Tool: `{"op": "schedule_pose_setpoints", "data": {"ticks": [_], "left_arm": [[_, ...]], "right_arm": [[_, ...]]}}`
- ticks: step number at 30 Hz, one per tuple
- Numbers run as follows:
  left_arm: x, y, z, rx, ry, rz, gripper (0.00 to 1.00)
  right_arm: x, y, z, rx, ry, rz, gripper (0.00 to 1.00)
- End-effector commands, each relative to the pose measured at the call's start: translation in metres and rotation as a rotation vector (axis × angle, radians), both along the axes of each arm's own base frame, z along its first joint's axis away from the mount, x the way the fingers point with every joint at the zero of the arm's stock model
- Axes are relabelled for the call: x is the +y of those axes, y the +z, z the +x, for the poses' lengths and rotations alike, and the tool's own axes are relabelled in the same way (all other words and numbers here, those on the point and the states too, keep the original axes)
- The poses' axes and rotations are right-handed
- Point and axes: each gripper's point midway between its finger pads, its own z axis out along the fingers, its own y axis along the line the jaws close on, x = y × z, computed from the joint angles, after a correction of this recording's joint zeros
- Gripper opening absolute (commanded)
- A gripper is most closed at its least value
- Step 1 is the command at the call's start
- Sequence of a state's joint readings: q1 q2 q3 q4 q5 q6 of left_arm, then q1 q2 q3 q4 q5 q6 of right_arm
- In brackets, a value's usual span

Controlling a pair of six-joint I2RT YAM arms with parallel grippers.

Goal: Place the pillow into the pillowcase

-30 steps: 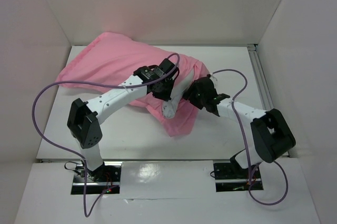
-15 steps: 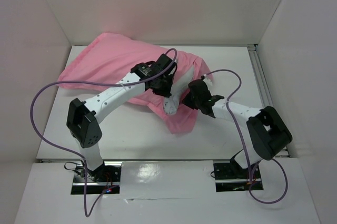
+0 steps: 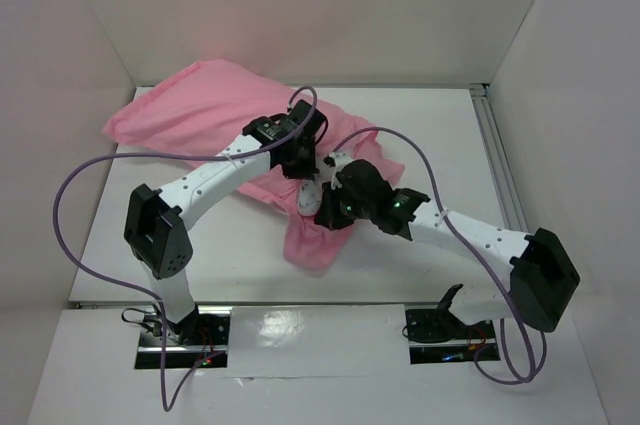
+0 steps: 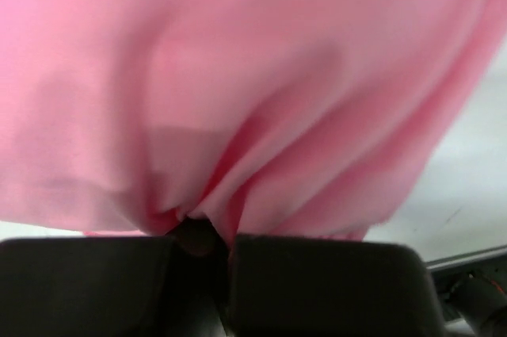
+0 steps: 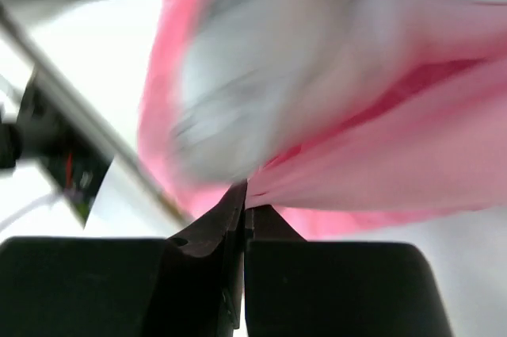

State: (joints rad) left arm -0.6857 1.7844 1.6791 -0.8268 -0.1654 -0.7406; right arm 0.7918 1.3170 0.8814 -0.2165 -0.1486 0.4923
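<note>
So the pillowcase [image 3: 190, 110] lay stretched across the counter [image 3: 240, 265] from the upper left of the top view down toward the centre, plump at the far end and bunched up near the middle. A bit of the white pillow [image 3: 309, 195] poked out of the pink right at the centre, and the rest of it was hidden in the cloth. The left claw [image 4: 207, 238] was clenched on a gathered fold of the pillowcase. The right claw [image 5: 243, 194] was squeezed tight too. Its wrist view was blurry, but the pink edge ran straight into the tips, so it looked pinched there, just under the pillow.
</note>
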Motion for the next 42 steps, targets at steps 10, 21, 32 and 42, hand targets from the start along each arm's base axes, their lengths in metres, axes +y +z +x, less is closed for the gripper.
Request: {"op": "schedule_pose_setpoints", "data": {"ticks": [10, 21, 32, 42], "left_arm": [[-0.011, 0.006, 0.071, -0.184, 0.25, -0.092, 0.0], [-0.032, -0.037, 0.029, -0.096, 0.044, -0.036, 0.0], [-0.038, 0.086, 0.007, -0.245, -0.132, -0.062, 0.59], [-0.014, 0.091, -0.016, -0.253, -0.159, -0.01, 0.52]], "right_arm": [[0.033, 0.135, -0.1, -0.149, 0.423, 0.233, 0.0], [-0.004, 0.239, -0.064, -0.414, 0.202, 0.383, 0.0], [-0.078, 0.117, -0.03, -0.185, -0.203, -0.053, 0.84], [-0.122, 0.087, 0.014, -0.068, -0.476, -0.081, 0.36]]}}
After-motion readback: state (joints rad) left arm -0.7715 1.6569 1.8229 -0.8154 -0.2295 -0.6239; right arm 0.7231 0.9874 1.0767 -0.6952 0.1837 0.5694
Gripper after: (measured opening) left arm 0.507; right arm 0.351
